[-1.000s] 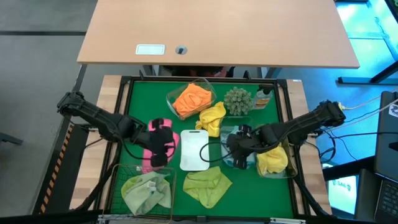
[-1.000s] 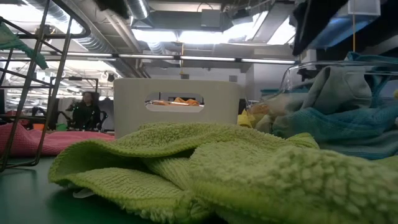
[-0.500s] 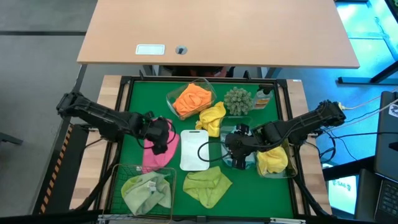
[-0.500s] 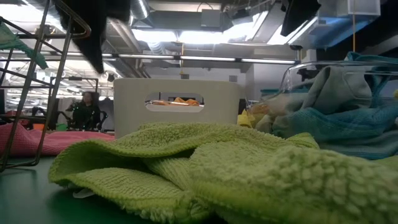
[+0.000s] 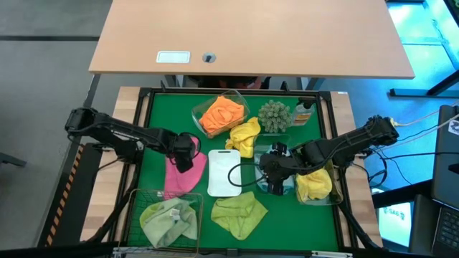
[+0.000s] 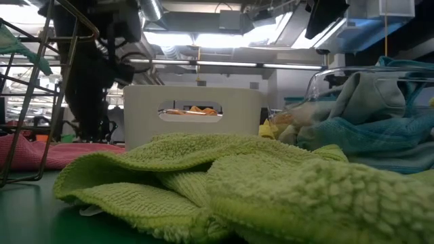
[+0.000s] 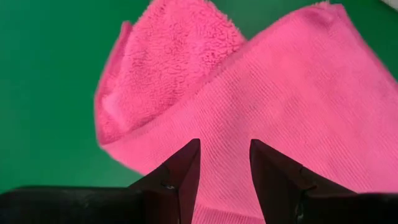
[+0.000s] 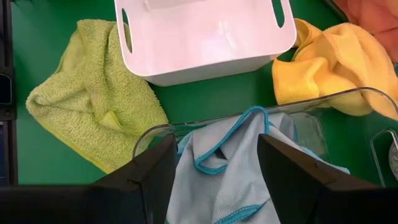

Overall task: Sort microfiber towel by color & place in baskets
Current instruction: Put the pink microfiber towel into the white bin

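Two dark robot arms reach over a green table mat [image 5: 161,122] scattered with small fuzzy towels and containers. The left gripper [image 7: 224,163] hovers over a pink towel [image 5: 178,178] lying flat on the mat, just left of a white tray [image 5: 224,172]; its fingers stand slightly apart with the pink cloth showing between them, and they grip nothing. The right gripper [image 8: 214,158] hangs above a clear tub [image 8: 311,109] holding a light blue towel [image 8: 214,180], fingers spread and empty. That tub sits just right of the white tray.

An orange towel [image 5: 221,113] fills another clear tub [image 5: 240,100] near the far edge of the mat. A yellow towel [image 5: 245,135] lies loose on the mat between the orange one and the white tray. A second yellow towel [image 5: 314,185] sits in a clear tub at the right side. A lime green towel [image 5: 238,213] lies loose at the near edge, and a paler green towel [image 5: 171,218] rests in a wire basket [image 5: 136,197] at the near left corner. A spiky round plant [image 5: 274,115] and a small brown bottle [image 5: 304,112] stand side by side near the far edge.
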### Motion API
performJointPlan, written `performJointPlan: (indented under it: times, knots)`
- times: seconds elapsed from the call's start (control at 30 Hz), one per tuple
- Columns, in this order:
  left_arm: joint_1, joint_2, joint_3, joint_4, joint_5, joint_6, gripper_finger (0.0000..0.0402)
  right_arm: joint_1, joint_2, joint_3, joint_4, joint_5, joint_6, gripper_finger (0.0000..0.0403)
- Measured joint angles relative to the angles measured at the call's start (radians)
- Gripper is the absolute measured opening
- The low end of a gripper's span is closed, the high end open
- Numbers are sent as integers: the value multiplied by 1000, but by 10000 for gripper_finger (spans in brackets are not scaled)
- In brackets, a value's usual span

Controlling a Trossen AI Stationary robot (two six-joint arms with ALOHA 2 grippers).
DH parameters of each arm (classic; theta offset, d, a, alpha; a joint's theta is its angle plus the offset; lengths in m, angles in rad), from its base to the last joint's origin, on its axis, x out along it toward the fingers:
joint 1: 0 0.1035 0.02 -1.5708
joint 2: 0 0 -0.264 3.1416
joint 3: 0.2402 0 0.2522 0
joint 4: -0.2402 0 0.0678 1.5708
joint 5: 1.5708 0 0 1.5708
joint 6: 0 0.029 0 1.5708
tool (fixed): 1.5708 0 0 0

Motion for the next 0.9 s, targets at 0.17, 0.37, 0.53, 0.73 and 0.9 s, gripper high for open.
performJointPlan:
  times: [0.17,0.37,0.53,0.73,0.9]
  knots:
    - [15,0,-63,89,2,0,133,0,0,0,0,0,0,223]
    - [16,0,-148,185,2,0,133,0,0,0,0,0,0,223]
    - [16,-1,-190,230,1,-3,133,0,0,0,0,0,0,223]
    - [16,-2,-196,237,1,-4,130,0,0,0,0,0,0,223]
    - [16,-1,-198,269,2,-3,97,0,0,0,0,0,0,223]
